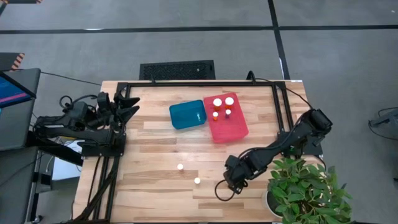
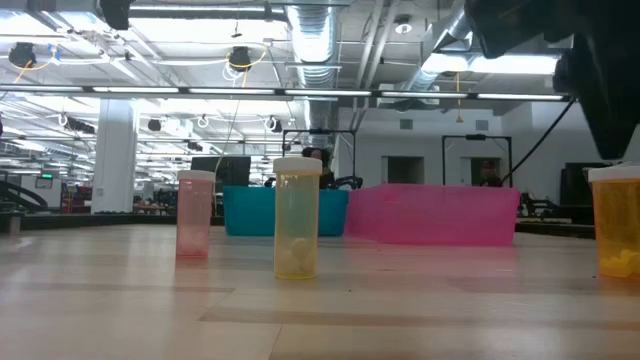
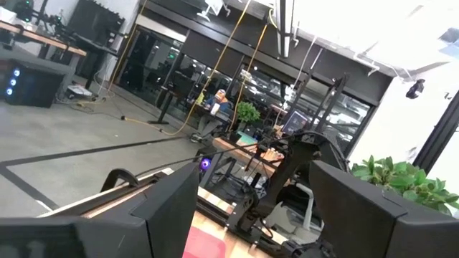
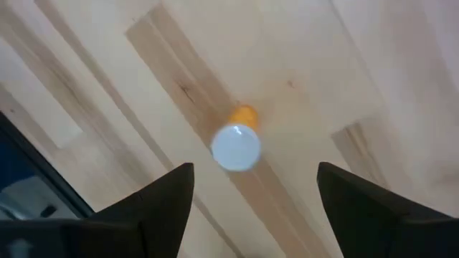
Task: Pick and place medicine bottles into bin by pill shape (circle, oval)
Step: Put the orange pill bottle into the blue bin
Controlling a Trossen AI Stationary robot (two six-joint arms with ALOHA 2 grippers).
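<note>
- The right gripper (image 1: 224,185) hangs low over the table (image 1: 149,180) toward its front, a little right of the middle, beside the potted plant (image 1: 308,186) that stands at the front right corner.
- In the right wrist view its two dark fingers (image 4: 161,197) stand spread wide apart, with one bottle (image 4: 237,143) upright on the wood between and below them, untouched; only its white cap and a sliver of orange body show.
- Two more medicine bottles stand free on the front half of the table: one (image 1: 180,167) near the middle and one (image 1: 197,180) closer to the front edge, just beside the right gripper.
- The pink bin (image 1: 227,124) sits right of the table's centre toward the back and holds four bottles (image 1: 217,102) clustered at its rear end.
- The blue bin (image 1: 188,114) lies touching the pink bin on its left side.
- The left gripper (image 1: 127,106) waits off the table's back left corner, raised; its fingers (image 3: 168,204) are spread and hold nothing.
</note>
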